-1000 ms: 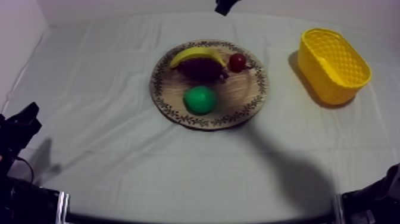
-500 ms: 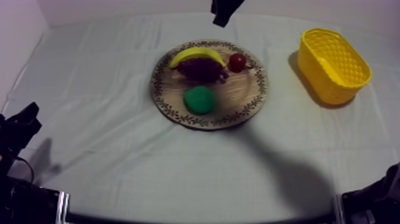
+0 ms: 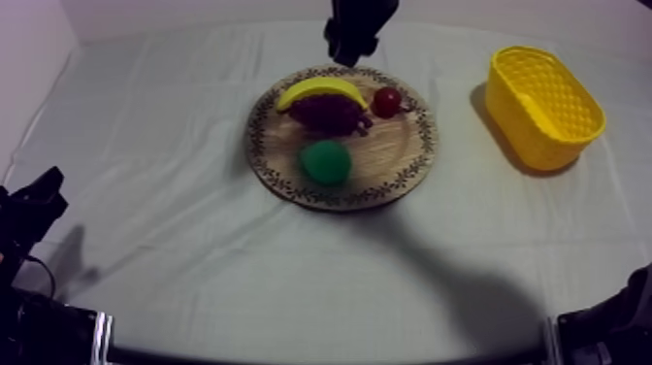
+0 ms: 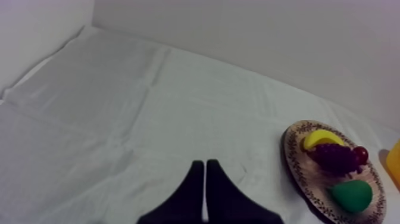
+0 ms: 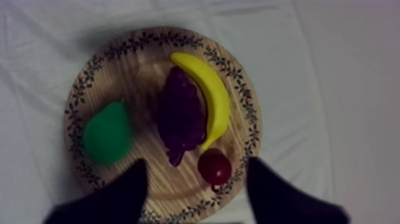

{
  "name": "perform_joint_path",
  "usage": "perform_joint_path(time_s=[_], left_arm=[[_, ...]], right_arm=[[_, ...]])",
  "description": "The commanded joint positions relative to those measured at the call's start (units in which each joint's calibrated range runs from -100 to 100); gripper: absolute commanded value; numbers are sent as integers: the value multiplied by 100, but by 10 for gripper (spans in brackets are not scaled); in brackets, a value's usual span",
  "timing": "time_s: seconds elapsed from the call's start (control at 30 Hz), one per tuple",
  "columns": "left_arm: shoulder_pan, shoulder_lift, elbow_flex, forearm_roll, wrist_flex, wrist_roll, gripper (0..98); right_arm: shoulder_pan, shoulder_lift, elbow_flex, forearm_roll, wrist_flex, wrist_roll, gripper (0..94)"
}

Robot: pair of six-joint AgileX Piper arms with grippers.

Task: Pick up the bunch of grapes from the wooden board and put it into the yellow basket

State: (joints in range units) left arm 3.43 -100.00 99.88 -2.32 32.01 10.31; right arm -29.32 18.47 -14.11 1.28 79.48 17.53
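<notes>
The dark purple bunch of grapes (image 3: 330, 114) lies on the round wooden board (image 3: 390, 148), between the banana (image 3: 320, 90) and the green pear (image 3: 324, 162). My right gripper (image 3: 347, 47) hangs above the board's far edge. Looking down from it, its fingers (image 5: 128, 192) stand wide apart with nothing between them, over the grapes (image 5: 180, 113) and the small red fruit (image 5: 214, 167). The yellow basket (image 3: 543, 94) stands at the right of the table. My left gripper (image 4: 205, 179) rests low at the left, its fingers together as a narrow wedge.
A small red fruit (image 3: 387, 100) sits at the board's far right, close to the grapes' stem end. The banana (image 5: 211, 95) touches the grapes along one side. Bare cloth (image 3: 194, 243) lies left of and in front of the board.
My right gripper has come down from the far edge of the top view toward the board's far rim. The fruit and the left arm have not moved.
</notes>
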Motion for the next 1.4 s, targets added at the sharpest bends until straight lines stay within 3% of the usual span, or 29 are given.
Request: perform_joint_path(time_s=[0.0, 0.1, 0.3, 1.17, 1.37], left_arm=[[1, 0, 1, 0, 0, 2, 1], [1, 0, 1, 0, 0, 2, 1], [1, 0, 1, 0, 0, 2, 1], [1, 0, 1, 0, 0, 2, 1], [1, 0, 1, 0, 0, 0, 1]], right_arm=[[-6, 2, 66, 18, 12, -14, 769], [17, -2, 148, -48, -29, 70, 835], [114, 42, 282, -233, -185, 252, 835], [103, 2016, 242, 92, -1270, -97, 838], [163, 2323, -95, 15, -1199, -62, 827]])
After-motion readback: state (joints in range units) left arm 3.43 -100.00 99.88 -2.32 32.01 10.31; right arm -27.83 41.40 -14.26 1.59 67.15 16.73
